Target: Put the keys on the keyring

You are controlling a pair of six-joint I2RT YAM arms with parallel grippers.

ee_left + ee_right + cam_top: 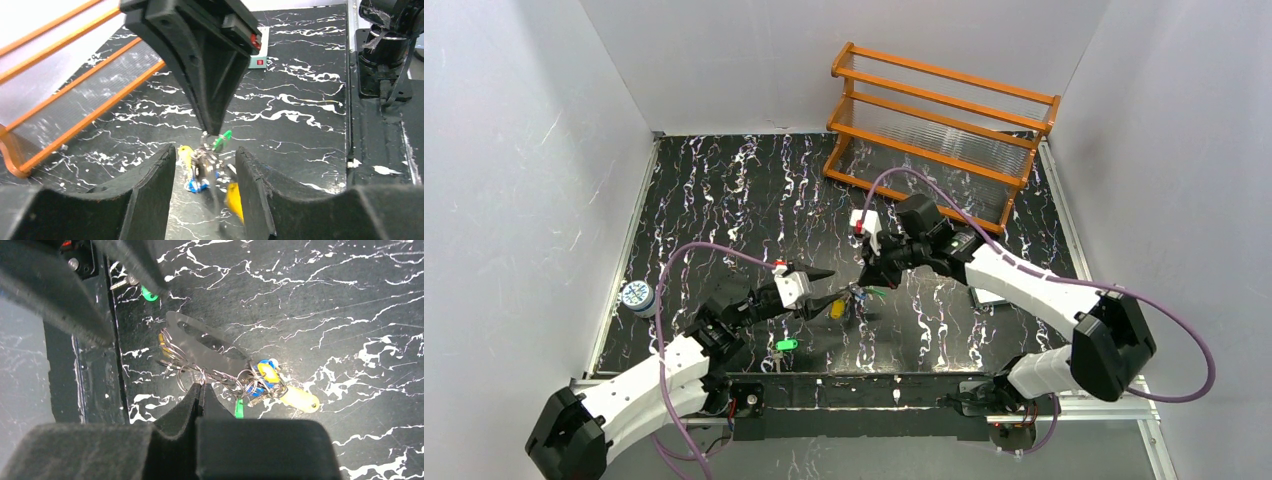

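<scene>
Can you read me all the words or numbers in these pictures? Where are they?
No word or number here can be read.
Small round blue-and-white can: there is a pattern on its lid, too small to read.
White box with red parts on the right arm's wrist: nothing clear enough to read.
Small metal keys with coloured plastic heads: blurred, no writing shows.

Left arm (654,378) stretched low toward centre, left gripper (205,157) fingers apart — right arm (1024,282) bent inward, right gripper (200,388) pinched closed
</scene>
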